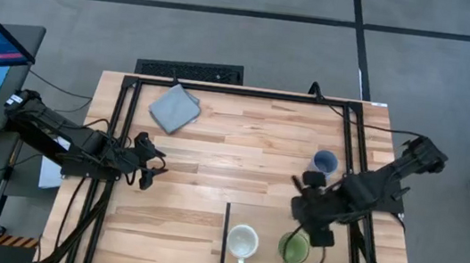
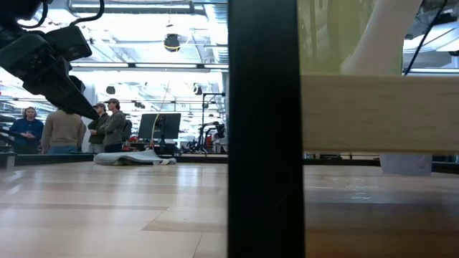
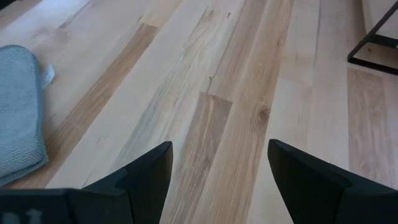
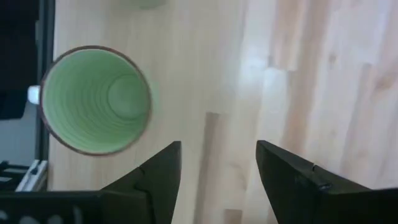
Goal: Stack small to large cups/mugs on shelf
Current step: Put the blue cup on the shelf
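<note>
While the white mug (image 1: 242,240) and green mug (image 1: 295,246) sit on the shelf (image 1: 269,218), the right gripper (image 1: 312,220) hovers beside the green one, fingers apart and empty. Next looks like the blue mug (image 1: 325,162), off-shelf behind. Left gripper (image 1: 152,159) waits, released.

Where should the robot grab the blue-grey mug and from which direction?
The blue-grey mug stands upright, mouth open upward, on the table just beyond the right hand. Probably best to come straight down and pinch its rim wall, one finger inside, one outside. Its handle cannot be made out here.
</note>
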Robot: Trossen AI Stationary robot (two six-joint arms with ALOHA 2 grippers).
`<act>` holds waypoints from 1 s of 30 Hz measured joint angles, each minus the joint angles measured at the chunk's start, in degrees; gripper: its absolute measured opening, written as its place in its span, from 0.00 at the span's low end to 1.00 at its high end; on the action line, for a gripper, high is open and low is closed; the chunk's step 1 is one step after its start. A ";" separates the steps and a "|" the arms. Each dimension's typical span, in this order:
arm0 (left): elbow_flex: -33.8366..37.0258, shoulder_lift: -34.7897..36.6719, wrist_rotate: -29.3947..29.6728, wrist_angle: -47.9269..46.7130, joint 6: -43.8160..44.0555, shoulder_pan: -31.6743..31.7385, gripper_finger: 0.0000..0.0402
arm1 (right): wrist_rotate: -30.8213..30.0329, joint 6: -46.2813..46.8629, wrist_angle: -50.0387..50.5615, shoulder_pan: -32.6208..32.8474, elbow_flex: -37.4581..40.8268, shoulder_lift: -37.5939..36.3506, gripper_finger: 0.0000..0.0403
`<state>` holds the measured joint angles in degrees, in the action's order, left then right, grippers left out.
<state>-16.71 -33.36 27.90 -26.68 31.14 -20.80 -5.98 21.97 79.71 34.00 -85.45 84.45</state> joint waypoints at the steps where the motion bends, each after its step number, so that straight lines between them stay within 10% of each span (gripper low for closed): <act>1: 0.00 -0.02 -0.35 0.00 0.00 -0.01 0.63 | -0.79 -0.01 0.52 0.00 0.00 -1.31 0.57; 30: 0.00 0.00 -0.65 -0.02 -0.02 0.00 0.63 | -7.82 -12.80 10.33 -29.53 4.60 -26.11 0.57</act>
<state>-16.71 -33.37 27.24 -26.70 31.11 -20.80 -13.80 9.17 90.04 4.47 -80.85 58.34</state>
